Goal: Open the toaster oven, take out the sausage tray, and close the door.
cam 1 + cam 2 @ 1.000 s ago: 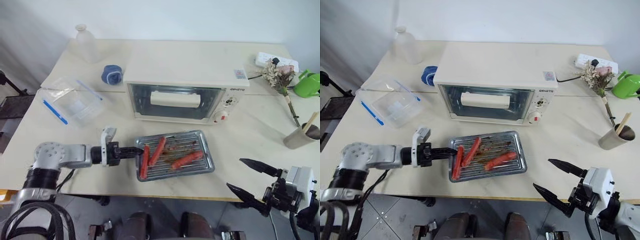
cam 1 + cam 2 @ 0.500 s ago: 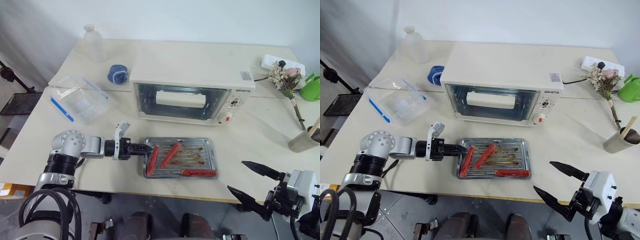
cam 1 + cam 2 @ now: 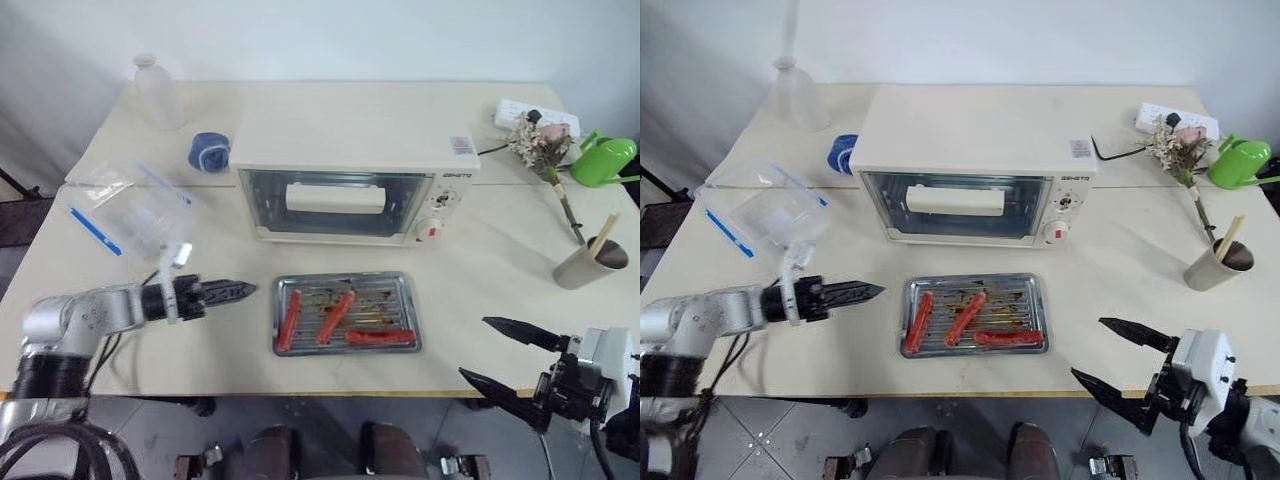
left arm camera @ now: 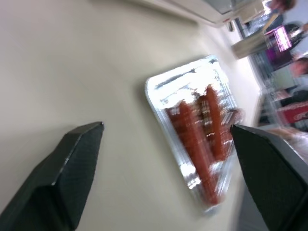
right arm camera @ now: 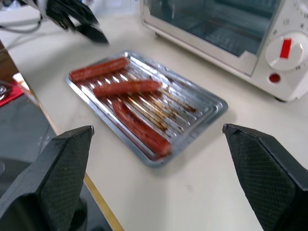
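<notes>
1. Toaster oven: cream-white, mid-counter toward the far edge. Your view through the door shows it shut, the bar handle across the glass, red-marked knobs at its right.
2. Sausage tray: silver, ridged, lying flat on the counter near the front edge, just in front of the oven and apart from it. Three red sausages in it: two slanted at the left half, one lying along the front rim.
3. Left claw: you have it low over the counter beside the tray's left end, fingers spread wide, tips pointing at the tray and clear of it, gripping nothing.
4. Right claw: at the front right corner, off the counter's edge, fingers spread wide, empty.
5. Clear plastic box with a blue strip: near the left edge, behind your left arm.
6. Blue cloth roll: just beside the oven's left rear corner.
7. Translucent bottle: far left corner, upright.
8. Power strip and dried flowers: far right corner.
9. Green watering can: right edge.
10. Cup with sticks: right edge, nearer the front than the can.
</notes>
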Robot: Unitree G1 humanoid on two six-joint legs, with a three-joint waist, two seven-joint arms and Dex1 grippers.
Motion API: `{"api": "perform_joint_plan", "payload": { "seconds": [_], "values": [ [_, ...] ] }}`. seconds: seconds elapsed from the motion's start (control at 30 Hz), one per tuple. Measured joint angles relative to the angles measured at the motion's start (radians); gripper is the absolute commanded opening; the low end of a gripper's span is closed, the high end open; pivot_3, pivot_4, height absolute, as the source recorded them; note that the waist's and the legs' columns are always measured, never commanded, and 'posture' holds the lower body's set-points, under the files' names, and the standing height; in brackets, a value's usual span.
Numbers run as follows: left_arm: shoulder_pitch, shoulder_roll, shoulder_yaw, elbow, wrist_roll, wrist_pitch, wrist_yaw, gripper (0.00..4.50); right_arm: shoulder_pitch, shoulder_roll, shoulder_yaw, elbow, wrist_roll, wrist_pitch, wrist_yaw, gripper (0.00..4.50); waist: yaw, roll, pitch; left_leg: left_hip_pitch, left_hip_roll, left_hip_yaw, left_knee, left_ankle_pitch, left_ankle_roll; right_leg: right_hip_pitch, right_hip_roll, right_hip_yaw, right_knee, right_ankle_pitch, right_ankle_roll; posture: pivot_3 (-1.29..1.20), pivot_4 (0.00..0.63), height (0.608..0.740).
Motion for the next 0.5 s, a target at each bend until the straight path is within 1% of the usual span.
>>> {"api": "perform_joint_plan", "payload": {
  "seconds": [0.07,0.17,0.23,0.33,0.4,0.5],
  "values": [
    [0.093,0.033,0.047,-0.029,0.094,-0.206,-0.072,4.46,-0.028,-0.03,-0.024,0.03,0.025,0.012,0.031,4.5,0.001,0.0,0.0,0.0,0.0,0.0,0.0,-0.001,0.001,0.0,-0.001,-0.001,-0.002,0.0,0.0,0.0,0.15,0.74],
    [0.209,0.038,0.104,-0.055,0.211,-0.505,-0.176,4.46,-0.077,-0.066,-0.025,0.043,0.054,0.037,0.071,4.5,0.009,0.0,0.0,-0.001,0.0,0.0,0.0,-0.004,0.003,0.0,-0.006,0.0,-0.005,0.0,0.0,0.0,0.15,0.74],
    [0.259,0.039,0.124,-0.06,0.274,-0.675,-0.239,4.46,-0.104,-0.084,-0.012,0.043,0.065,0.045,0.093,4.5,0.017,0.0,0.0,-0.002,0.0,-0.001,0.0,-0.005,0.002,0.0,-0.009,0.001,-0.007,0.0,0.0,0.0,0.15,0.74],
    [0.299,0.039,0.173,-0.071,0.29,-0.797,-0.31,4.46,-0.147,-0.095,0.018,0.038,0.066,0.051,0.122,4.5,0.02,0.0,0.0,-0.002,0.0,-0.002,0.0,-0.005,0.003,0.001,-0.011,-0.001,-0.007,0.0,0.0,0.0,0.15,0.74],
    [0.306,0.039,0.195,-0.075,0.29,-0.826,-0.327,4.46,-0.168,-0.096,0.042,0.037,0.064,0.052,0.132,4.5,0.019,0.0,0.0,-0.002,0.0,-0.002,0.0,-0.006,0.004,0.001,-0.011,-0.003,-0.006,0.0,0.0,0.0,0.15,0.74],
    [0.307,0.039,0.199,-0.075,0.291,-0.838,-0.33,4.46,-0.191,-0.096,0.058,0.037,0.058,0.053,0.133,4.5,0.019,0.0,0.0,-0.002,0.0,-0.001,0.0,-0.005,0.004,0.001,-0.011,-0.012,-0.004,0.0,0.0,0.0,0.15,0.74]
  ]
}}
